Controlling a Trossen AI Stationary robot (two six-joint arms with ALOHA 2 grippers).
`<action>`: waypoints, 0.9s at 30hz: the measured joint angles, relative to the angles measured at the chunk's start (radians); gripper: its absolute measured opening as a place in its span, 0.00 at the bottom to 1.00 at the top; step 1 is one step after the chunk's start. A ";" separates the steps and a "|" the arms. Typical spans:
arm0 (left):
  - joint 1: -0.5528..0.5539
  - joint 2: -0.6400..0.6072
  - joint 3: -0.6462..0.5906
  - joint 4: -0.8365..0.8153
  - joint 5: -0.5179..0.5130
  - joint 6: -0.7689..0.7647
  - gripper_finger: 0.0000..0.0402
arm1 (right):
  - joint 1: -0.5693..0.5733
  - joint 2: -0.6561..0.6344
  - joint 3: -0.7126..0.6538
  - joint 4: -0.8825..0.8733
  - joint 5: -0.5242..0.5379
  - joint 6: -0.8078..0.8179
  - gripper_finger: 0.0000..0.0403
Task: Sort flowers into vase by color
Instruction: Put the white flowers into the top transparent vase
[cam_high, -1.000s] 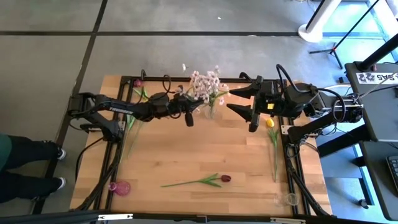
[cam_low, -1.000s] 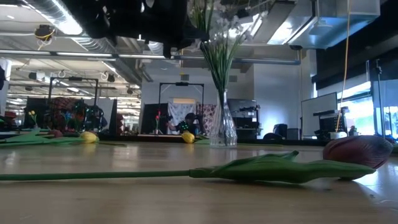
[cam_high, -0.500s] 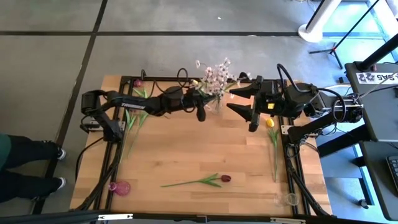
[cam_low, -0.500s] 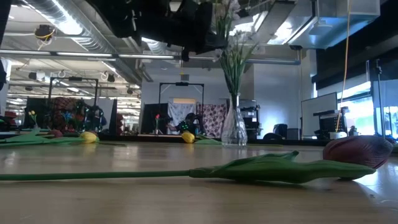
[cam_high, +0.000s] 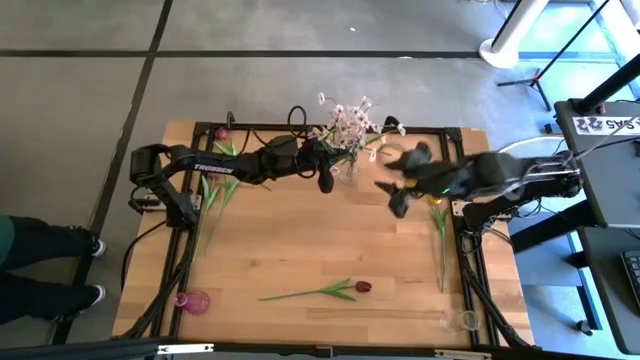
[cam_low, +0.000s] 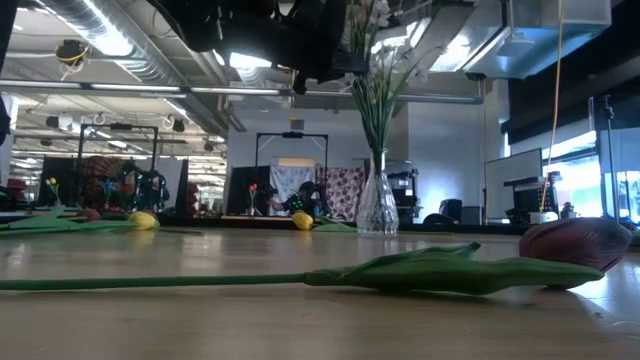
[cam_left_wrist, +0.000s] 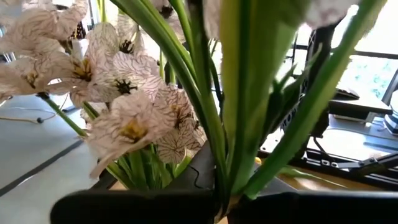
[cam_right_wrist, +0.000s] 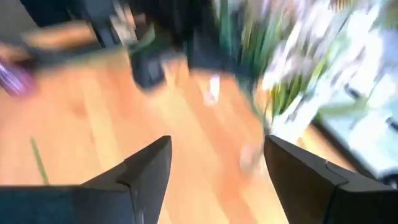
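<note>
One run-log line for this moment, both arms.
left gripper: at vase, holding white blossom stems | right gripper: jaws open, empty, beside vase | red tulip: lying on table

Motion blur smears the right wrist view: vase (cam_right_wrist: 292, 118) and white-pink blossoms (cam_right_wrist: 311, 37) dissolve upper right. In the low view, the blossoms run off the top edge.

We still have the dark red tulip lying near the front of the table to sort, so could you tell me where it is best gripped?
Probably mid-stem, from straight above. The dark red tulip lies flat on the table, its thin stem running left of the leaves. That bare stretch gives the tool fingers room to straddle it crosswise, clear of the bud.
</note>
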 joint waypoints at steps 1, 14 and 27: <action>0.001 0.000 0.000 0.000 0.000 0.000 0.01 | -0.003 0.000 -0.048 0.010 -0.007 0.007 0.63; 0.018 -0.002 0.002 -0.032 0.002 -0.102 0.01 | -0.350 0.011 -0.866 1.007 -0.223 -0.229 0.78; 0.019 -0.003 0.002 -0.038 -0.027 -0.143 0.01 | -0.698 0.437 -0.878 1.574 -0.714 -0.397 0.71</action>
